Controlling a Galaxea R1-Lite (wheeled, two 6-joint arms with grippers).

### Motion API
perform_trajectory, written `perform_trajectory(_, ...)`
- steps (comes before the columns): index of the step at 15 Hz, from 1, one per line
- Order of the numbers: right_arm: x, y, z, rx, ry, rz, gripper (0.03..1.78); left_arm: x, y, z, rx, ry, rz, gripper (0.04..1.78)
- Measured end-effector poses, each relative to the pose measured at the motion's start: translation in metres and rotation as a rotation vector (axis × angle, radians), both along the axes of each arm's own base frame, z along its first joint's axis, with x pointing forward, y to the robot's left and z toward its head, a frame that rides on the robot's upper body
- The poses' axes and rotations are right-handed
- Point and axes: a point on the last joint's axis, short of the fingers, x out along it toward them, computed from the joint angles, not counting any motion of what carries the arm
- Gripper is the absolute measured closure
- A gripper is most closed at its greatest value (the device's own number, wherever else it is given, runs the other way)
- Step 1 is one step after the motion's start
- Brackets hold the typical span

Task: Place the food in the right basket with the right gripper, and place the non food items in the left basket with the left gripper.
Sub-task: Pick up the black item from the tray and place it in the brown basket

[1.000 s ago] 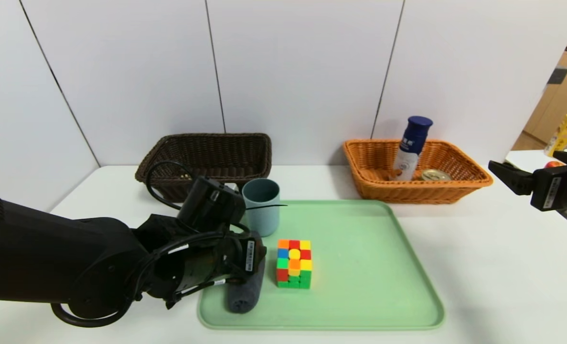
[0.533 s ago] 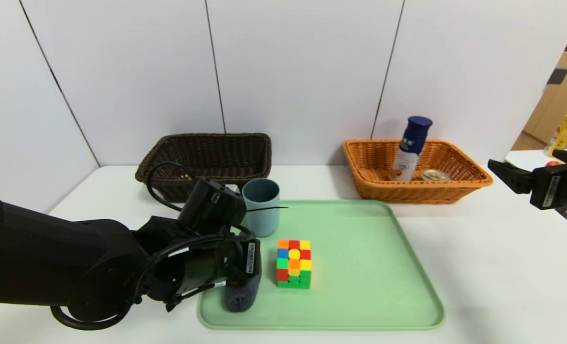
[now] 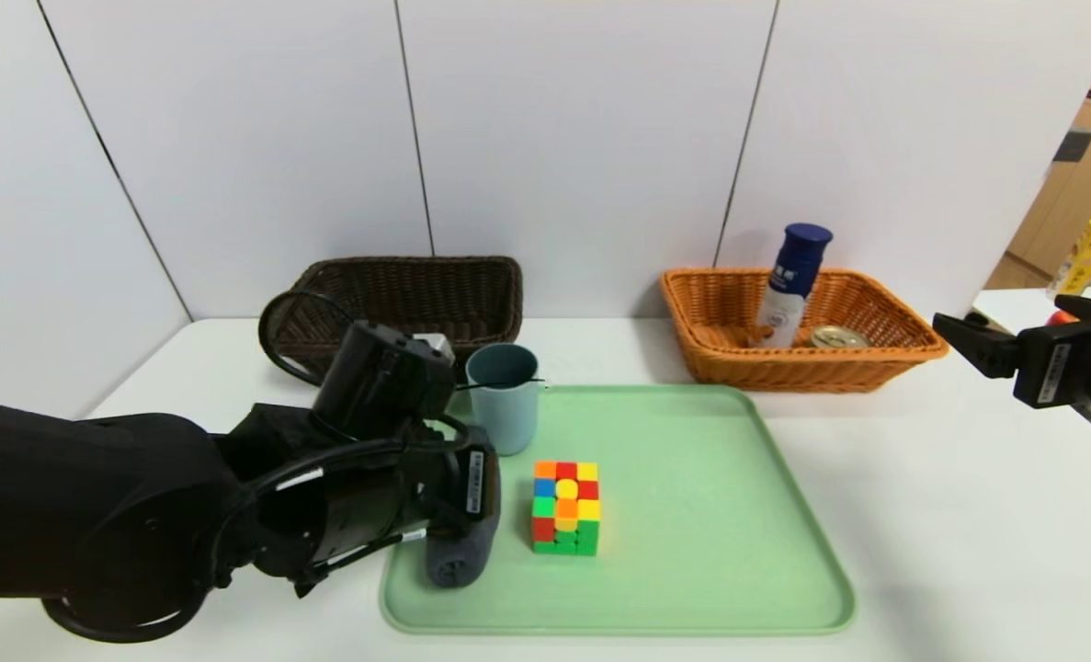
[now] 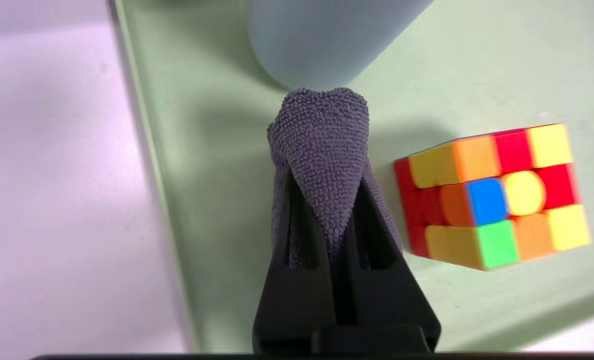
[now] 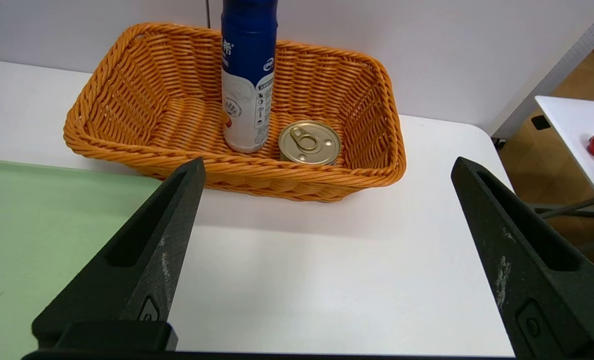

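Left pincer (image 4: 329, 200) now clamped on rolled towel (image 4: 322, 150), formerly apart; right pincer (image 5: 322, 215) wide apart.

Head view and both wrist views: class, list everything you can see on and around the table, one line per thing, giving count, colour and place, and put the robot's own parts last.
Table: one, white, under everything.
Tray: one, pale green, centre of the table.
Cup: one, blue-grey, upright at the tray's far left corner.
Towel: one, dark grey, rolled, on the tray's left side.
Puzzle cube: one, multicoloured, on the tray beside the towel.
Left basket: one, dark brown, behind the tray.
Right basket: one, orange-tan, behind the tray.
Bottle: one, white with blue cap, upright in the right basket.
Tin: one, gold lid, in the right basket beside the bottle.
Left gripper: one, black, shut on the towel.
Right gripper: one, black, open, above the table's right side.
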Motion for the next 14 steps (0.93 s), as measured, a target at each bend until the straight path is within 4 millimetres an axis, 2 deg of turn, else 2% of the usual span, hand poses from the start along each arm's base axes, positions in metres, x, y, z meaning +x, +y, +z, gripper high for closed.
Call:
perform_trajectory(5, 0.003, 0.000, -0.003, -0.001, 0.014, 0.002, 0.12, -0.021, 0.023, 0.049, -0.055, -0.171, 0.015, 1.71)
perform_trajectory(7, 0.005, 0.000, -0.004, -0.002, 0.020, 0.002, 0.12, -0.020, 0.038, 0.072, -0.031, -0.318, 0.007, 1.71)
perform_trajectory(10, 0.009, 0.000, -0.004, -0.004, 0.023, 0.002, 0.12, -0.004, 0.058, 0.096, -0.003, -0.534, 0.015, 1.71)
perform_trajectory(12, 0.011, 0.000, -0.003, 0.000, 0.021, 0.001, 0.12, 0.014, 0.068, 0.099, 0.000, -0.613, 0.016, 1.71)
perform_trajectory(14, 0.012, 0.000, -0.003, 0.000, 0.022, 0.001, 0.12, 0.034, 0.074, 0.093, -0.008, -0.652, 0.016, 1.71)
